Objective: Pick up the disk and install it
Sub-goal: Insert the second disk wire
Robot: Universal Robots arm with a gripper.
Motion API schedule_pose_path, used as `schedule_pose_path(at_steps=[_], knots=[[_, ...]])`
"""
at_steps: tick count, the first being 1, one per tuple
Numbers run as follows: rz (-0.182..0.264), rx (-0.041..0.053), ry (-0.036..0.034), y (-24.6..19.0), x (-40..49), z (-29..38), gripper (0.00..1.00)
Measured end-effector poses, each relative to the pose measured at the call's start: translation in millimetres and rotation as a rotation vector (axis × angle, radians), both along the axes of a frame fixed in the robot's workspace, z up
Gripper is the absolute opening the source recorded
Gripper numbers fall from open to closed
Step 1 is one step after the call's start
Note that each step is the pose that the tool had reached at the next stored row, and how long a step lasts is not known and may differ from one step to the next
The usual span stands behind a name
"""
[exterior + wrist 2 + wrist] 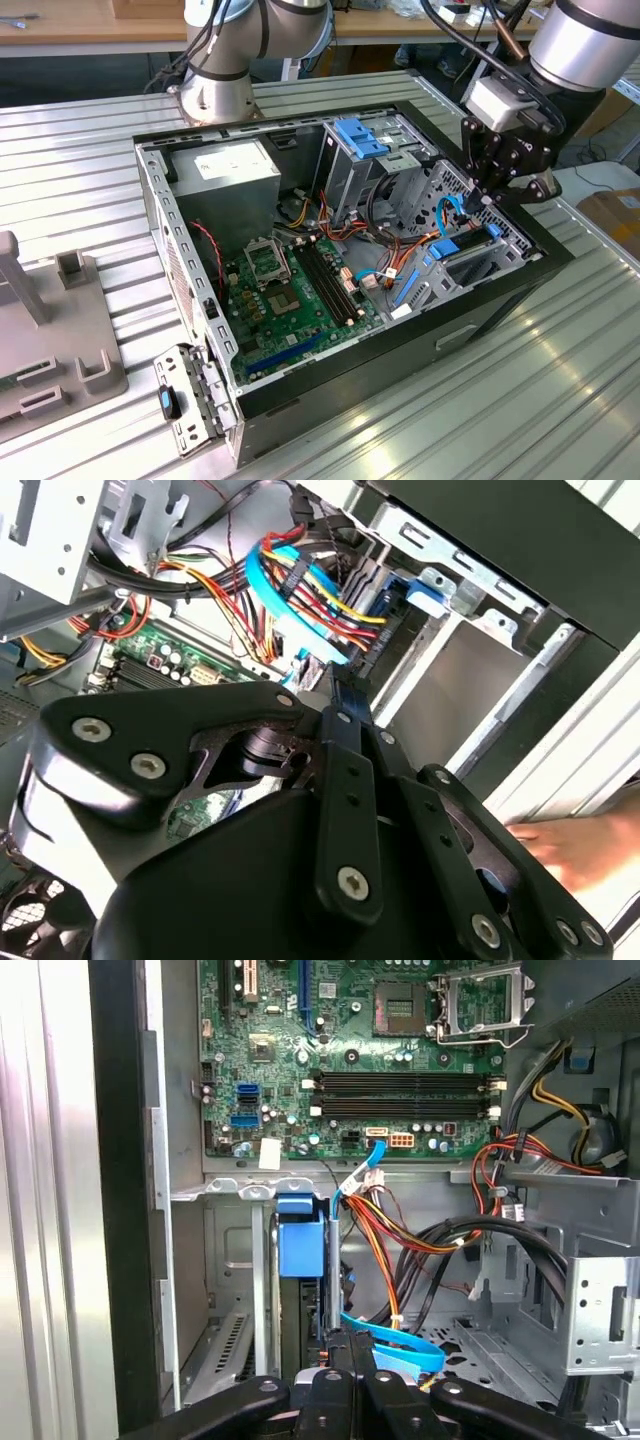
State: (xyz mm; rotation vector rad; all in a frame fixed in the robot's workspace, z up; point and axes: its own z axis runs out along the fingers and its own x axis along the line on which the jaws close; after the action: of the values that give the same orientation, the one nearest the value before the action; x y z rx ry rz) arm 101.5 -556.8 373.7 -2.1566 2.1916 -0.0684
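Note:
The disk [468, 255], dark with bright blue side rails, sits tilted in the drive bay at the open computer case's corner, on the exterior view's right. My gripper [488, 205] reaches down from above to the cables beside it. In the first wrist view the disk [300, 1250] stands edge-on in the bay, its blue rail facing the camera, and my gripper [350, 1355] is shut beside its near edge. In the second wrist view the gripper [335, 695] tapers to a closed tip beside blue and coloured cables.
Loose cable bundles [420, 1245] and a flat blue cable [395, 1345] crowd the bay. The motherboard [290, 290], a grey box with a white label [225, 165] and a metal cage with a blue latch [360, 140] fill the case. A hand [590, 845] rests outside the case wall.

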Motion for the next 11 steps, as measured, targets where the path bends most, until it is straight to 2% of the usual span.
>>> schedule_pose_path(at_steps=[2,6,7,8,9,11], knots=[[0.0,0.0002,0.0,-2.5,0.0,-1.9,0.11],[-0.001,-0.0005,0.0,-2.8,0.1,-1.7,0.11],[-0.001,-0.0004,0.0,-3.0,0.1,-1.7,0.17],[-0.001,-0.0003,0.0,-3.2,0.1,-1.8,0.17],[-0.001,-0.0003,0.0,-3.4,0.2,-1.8,0.3],[-0.001,-0.0003,0.0,-3.5,0.3,-1.8,0.42]])
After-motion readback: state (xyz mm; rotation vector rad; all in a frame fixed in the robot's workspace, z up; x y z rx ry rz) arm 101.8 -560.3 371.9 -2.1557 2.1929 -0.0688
